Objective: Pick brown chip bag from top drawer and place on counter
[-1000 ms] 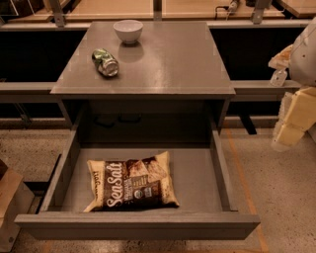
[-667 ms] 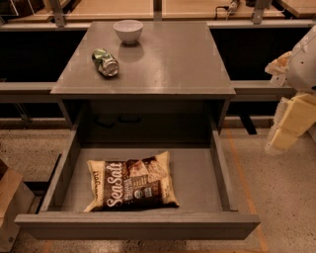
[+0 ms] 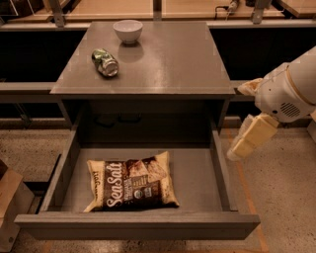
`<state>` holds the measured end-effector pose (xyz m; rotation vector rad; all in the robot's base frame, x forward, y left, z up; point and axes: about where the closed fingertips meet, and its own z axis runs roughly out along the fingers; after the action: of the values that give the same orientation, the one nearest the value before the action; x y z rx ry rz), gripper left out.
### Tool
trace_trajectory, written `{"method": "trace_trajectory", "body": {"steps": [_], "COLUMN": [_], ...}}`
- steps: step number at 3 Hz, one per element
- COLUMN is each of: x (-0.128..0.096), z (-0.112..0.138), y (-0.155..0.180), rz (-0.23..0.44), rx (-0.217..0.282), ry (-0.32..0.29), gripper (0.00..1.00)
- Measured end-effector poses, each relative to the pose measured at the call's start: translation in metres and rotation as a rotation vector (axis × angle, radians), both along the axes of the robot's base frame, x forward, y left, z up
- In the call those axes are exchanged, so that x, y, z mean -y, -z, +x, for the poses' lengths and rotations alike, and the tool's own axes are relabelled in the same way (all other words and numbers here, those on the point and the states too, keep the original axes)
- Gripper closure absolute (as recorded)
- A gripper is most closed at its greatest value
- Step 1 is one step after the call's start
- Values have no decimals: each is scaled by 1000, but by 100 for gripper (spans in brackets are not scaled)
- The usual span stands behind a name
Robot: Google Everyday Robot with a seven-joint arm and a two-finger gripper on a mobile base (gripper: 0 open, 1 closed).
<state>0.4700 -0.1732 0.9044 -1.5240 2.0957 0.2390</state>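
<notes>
The brown chip bag (image 3: 131,184) with white "Sea Salt" script lies flat on the floor of the open top drawer (image 3: 197,178), left of the middle and near the front panel. The grey counter (image 3: 168,64) is the cabinet top above the drawer. My gripper (image 3: 238,149), cream-coloured on a white arm, hangs at the right. It is just outside the drawer's right wall, above floor level, and points down and left. It is apart from the bag and holds nothing that I can see.
A white bowl (image 3: 128,30) stands at the back of the counter and a crushed green can (image 3: 105,62) lies on its left part. Light wooden tabletops (image 3: 113,7) run behind. A brown box (image 3: 10,207) sits on the floor at the left.
The arm and gripper have moved left and down, from the right edge of the view to beside the drawer's right wall. The bag, bowl and can have not moved.
</notes>
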Motion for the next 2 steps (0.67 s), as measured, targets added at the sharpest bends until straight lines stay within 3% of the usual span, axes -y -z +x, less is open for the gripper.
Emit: {"method": "trace_trajectory", "body": {"steps": [1, 2], "x": [0, -17], "z": [0, 2], "y": [0, 15], "rz": [0, 46], "rx": [0, -12], "ry": [0, -23], "gripper": [0, 0]}}
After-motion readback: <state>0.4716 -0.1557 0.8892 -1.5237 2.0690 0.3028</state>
